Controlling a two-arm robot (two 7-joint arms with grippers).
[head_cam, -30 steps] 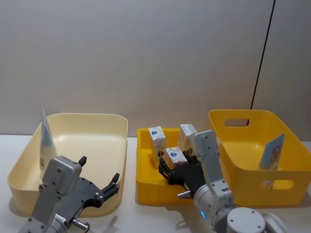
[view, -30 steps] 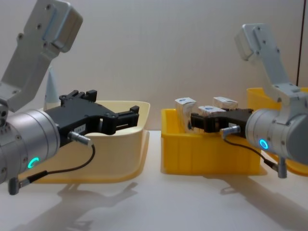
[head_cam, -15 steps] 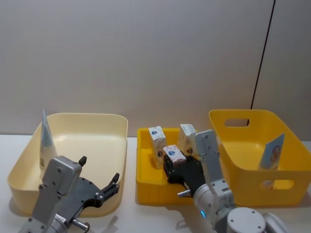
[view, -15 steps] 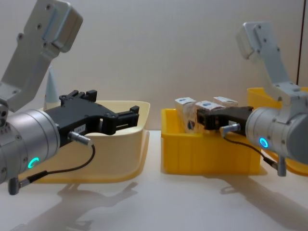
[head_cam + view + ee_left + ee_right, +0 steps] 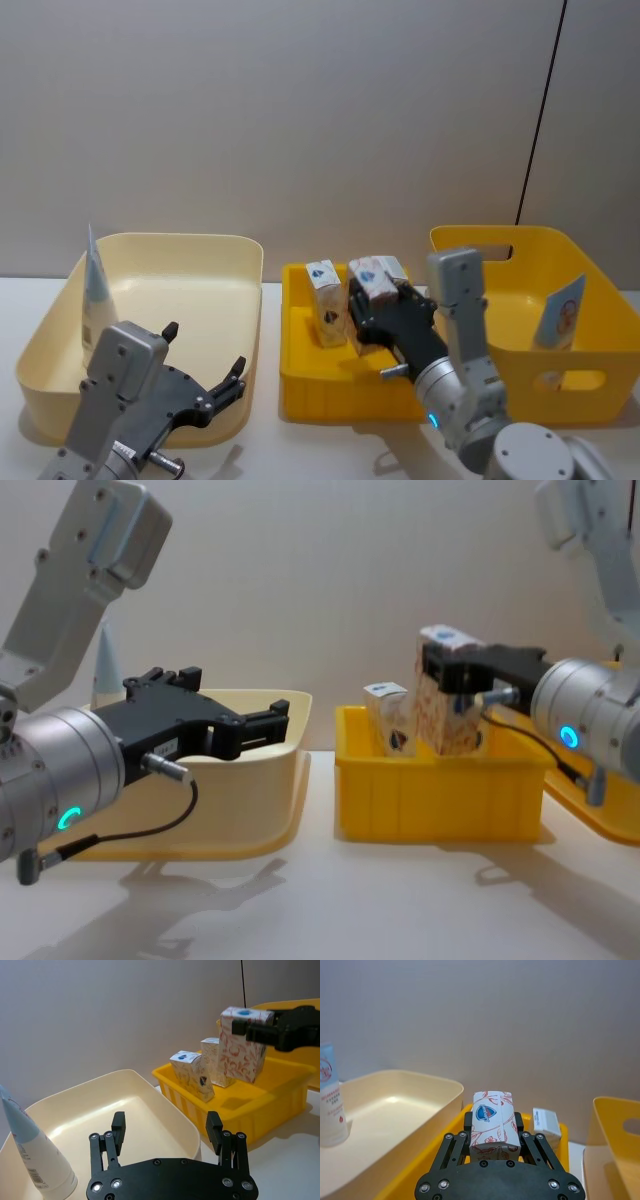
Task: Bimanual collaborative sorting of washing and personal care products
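Observation:
My right gripper [image 5: 380,315] is shut on a small white carton [image 5: 368,276] with orange print, held upright above the middle yellow bin [image 5: 300,365]. The held carton [image 5: 443,695] hangs clear of the bin's floor, with the right gripper [image 5: 452,670] on it. Two more cartons stand in that bin, one [image 5: 325,290] at the left and one [image 5: 393,267] at the back. A pale-blue tube [image 5: 95,290] leans in the cream bin [image 5: 190,250]. My left gripper [image 5: 205,388] hangs open and empty at that bin's near rim.
A large yellow bin [image 5: 500,290] stands at the right with another pale-blue tube [image 5: 558,312] leaning against its right wall. A plain wall rises behind the three bins. Bare white table lies in front of them.
My right gripper has lifted the carton up out of the middle yellow bin and carried it slightly right. The left arm has not moved.

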